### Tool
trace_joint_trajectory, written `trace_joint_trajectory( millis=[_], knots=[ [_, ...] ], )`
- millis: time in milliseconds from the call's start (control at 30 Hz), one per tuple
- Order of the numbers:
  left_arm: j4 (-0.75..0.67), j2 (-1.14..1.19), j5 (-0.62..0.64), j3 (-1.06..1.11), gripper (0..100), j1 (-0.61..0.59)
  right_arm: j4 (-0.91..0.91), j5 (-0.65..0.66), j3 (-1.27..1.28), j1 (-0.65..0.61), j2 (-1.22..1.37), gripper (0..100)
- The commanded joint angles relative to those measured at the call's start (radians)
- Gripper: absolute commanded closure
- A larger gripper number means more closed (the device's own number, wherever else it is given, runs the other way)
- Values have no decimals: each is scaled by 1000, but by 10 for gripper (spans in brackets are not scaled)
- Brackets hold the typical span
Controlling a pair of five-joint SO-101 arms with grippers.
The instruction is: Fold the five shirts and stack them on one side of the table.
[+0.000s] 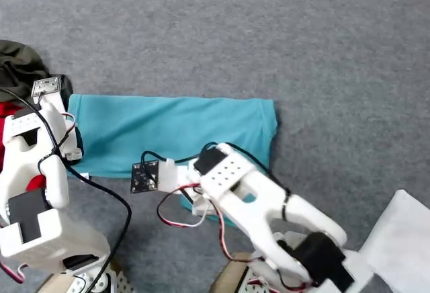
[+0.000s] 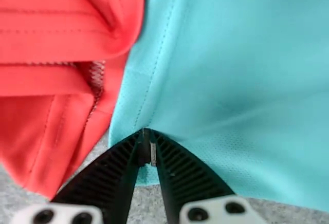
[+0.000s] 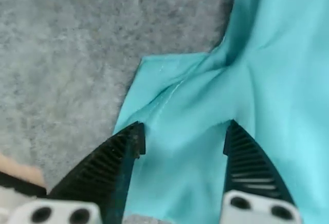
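A teal shirt (image 1: pixel 175 135) lies flat across the grey table, folded into a long band. My left gripper (image 2: pixel 147 149) is shut on the shirt's left edge (image 2: pixel 205 80), seen from above at the left gripper (image 1: pixel 72 146). A red shirt (image 2: pixel 56 54) lies right beside that pinch. My right gripper (image 3: pixel 182 136) stands open over a teal flap (image 3: pixel 175 100) at the shirt's near edge, one finger on each side of it. In the high view the right gripper (image 1: pixel 207 205) sits at the near edge, mid-shirt.
A dark green shirt (image 1: pixel 19 64) and the red shirt (image 1: pixel 8 115) are bunched at the table's left edge. A white folded cloth (image 1: pixel 403 239) lies at the near right corner. Bare grey table (image 1: pixel 336 58) stretches across the far and right side.
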Motion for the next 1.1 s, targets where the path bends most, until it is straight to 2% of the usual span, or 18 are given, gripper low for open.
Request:
trace_joint_trajectory(
  millis=[0, 133, 400, 833, 1067],
  knots=[
    [-8, -48, 26, -29, 981, -21, -43, -34, -81, -31, 47, 741],
    [-8, -48, 31, -29, 981, -15, -44, -34, -114, -44, 82, 758],
    [-8, -48, 31, -28, 981, -15, -44, -26, -111, 27, 107, 984],
    [-9, -48, 31, -25, 981, -14, -34, -11, -119, 133, 94, 993],
    [-25, -47, 29, -20, 981, -14, 43, -11, -147, 142, -64, 992]
  ],
)
